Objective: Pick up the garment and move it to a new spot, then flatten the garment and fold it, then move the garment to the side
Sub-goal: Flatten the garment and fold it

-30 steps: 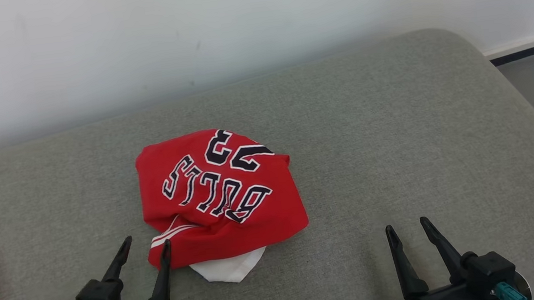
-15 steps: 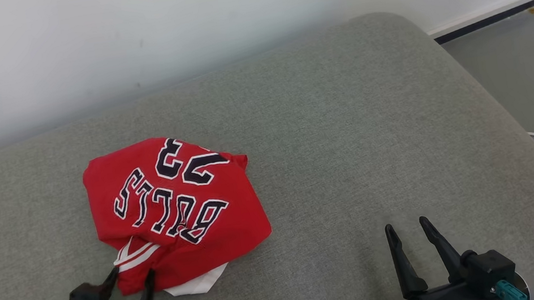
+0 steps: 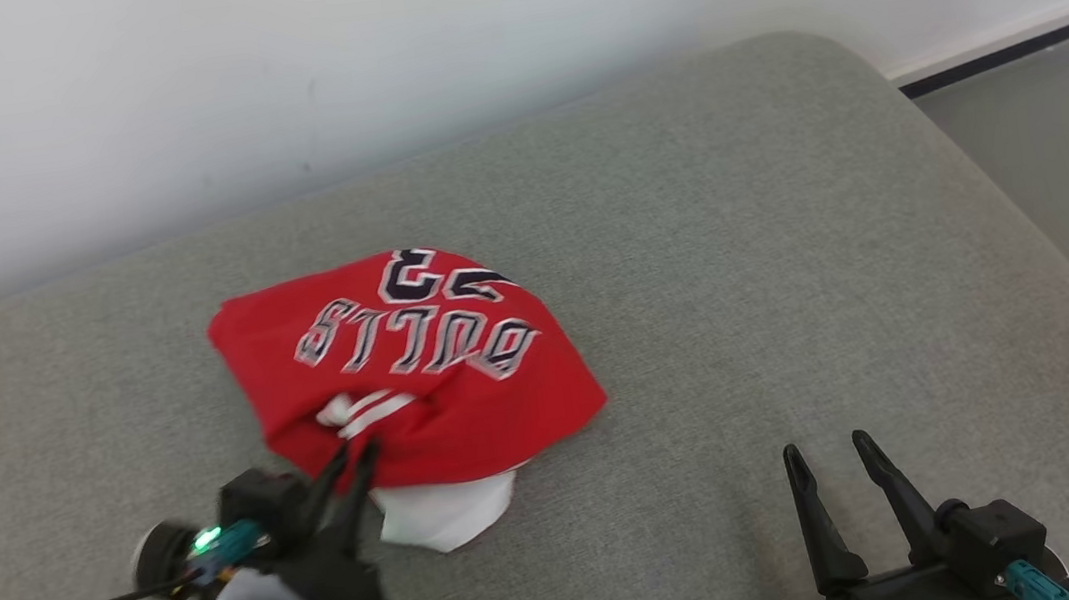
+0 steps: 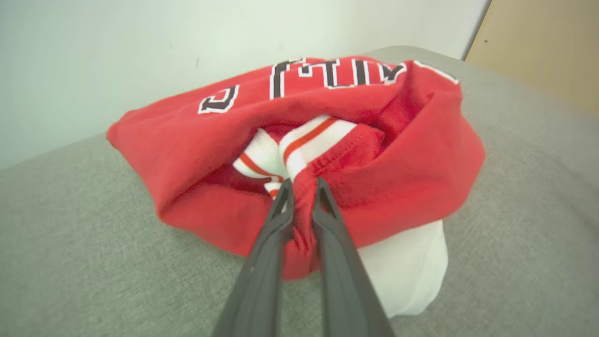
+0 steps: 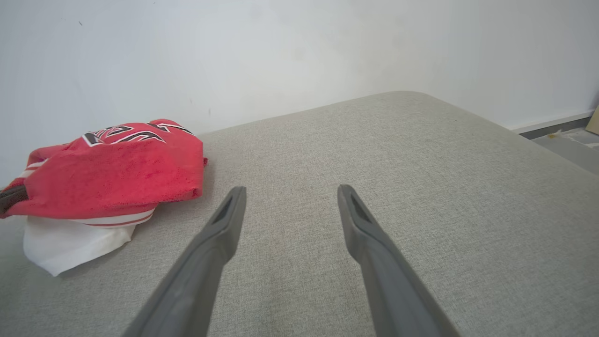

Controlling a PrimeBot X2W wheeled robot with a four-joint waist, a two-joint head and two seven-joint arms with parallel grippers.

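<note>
Garment: red jersey, the garment (image 3: 422, 373), bunched with its lettering up, left of centre on the grey cushion (image 3: 742, 266).
White cloth (image 3: 443, 517): peeks from under its near edge.
Left hand (image 3: 358, 453): fingers nearly together, pinching the red near edge by the striped trim.
Right hand (image 3: 825, 445): fingers spread, empty, well apart from the garment.

Shirt (image 3: 402, 375) on bench (image 3: 740, 246), left of middle; wall (image 3: 366, 57) behind. Left hand (image 3: 358, 451) at shirt's near edge, touching it. Right hand (image 3: 826, 445) well apart to the right, over bench front. Floor (image 3: 1057, 120) past bench's right end.
</note>
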